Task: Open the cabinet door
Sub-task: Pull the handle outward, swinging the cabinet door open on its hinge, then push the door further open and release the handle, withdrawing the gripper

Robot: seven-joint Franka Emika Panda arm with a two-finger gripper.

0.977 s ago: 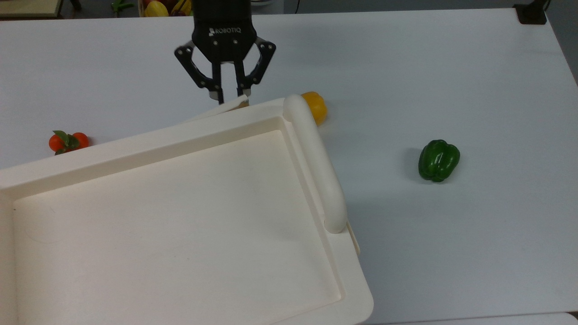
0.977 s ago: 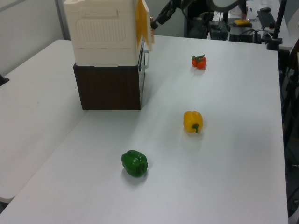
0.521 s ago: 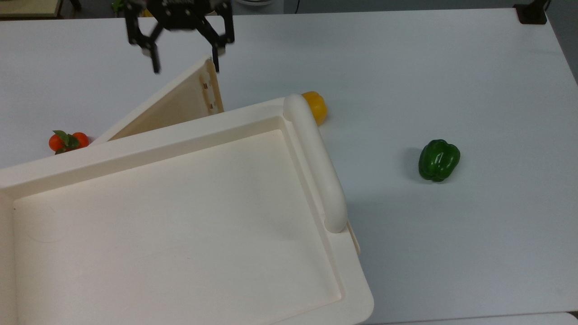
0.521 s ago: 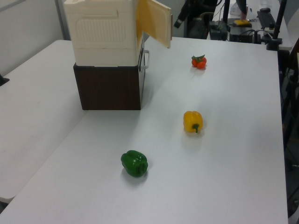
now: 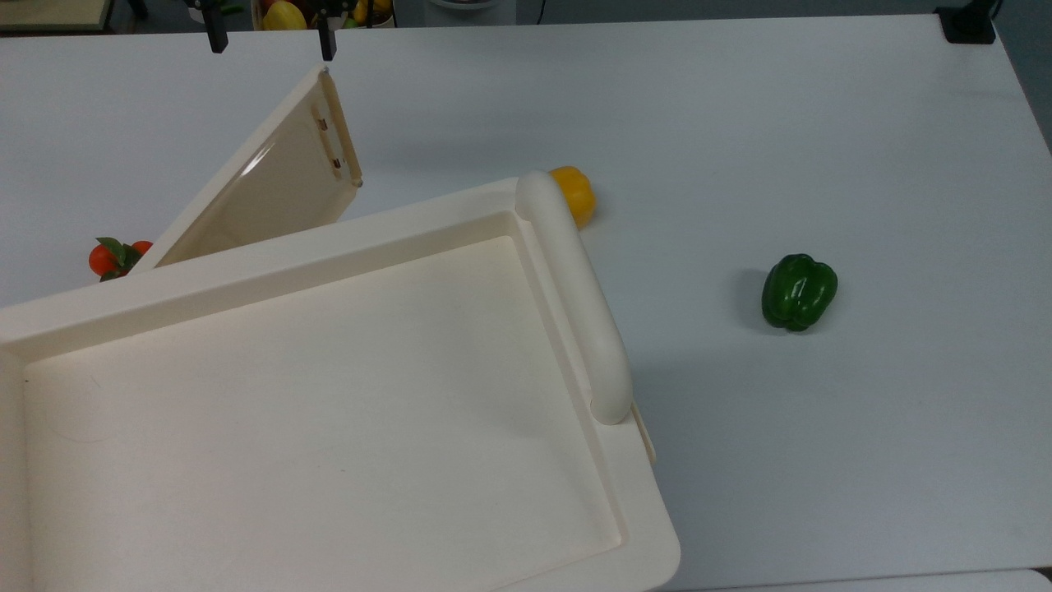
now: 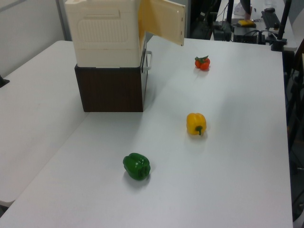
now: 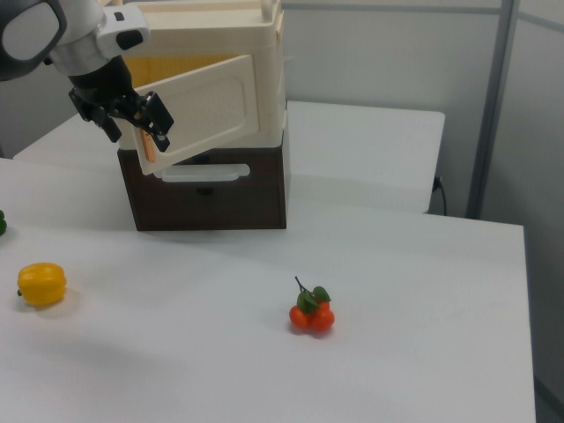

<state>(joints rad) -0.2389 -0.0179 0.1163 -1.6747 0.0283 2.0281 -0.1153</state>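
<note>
The claw [image 5: 269, 41] is cut off by the top view's upper edge; its fingers stand apart.

On my white table [image 5: 822, 123] lie a green bell pepper [image 5: 798, 291], a yellow bell pepper [image 6: 196, 123] and a cluster of small tomatoes with leaves [image 7: 311, 312], all well apart. A dark brown base box [image 6: 111, 88] supports the cream unit.
</note>
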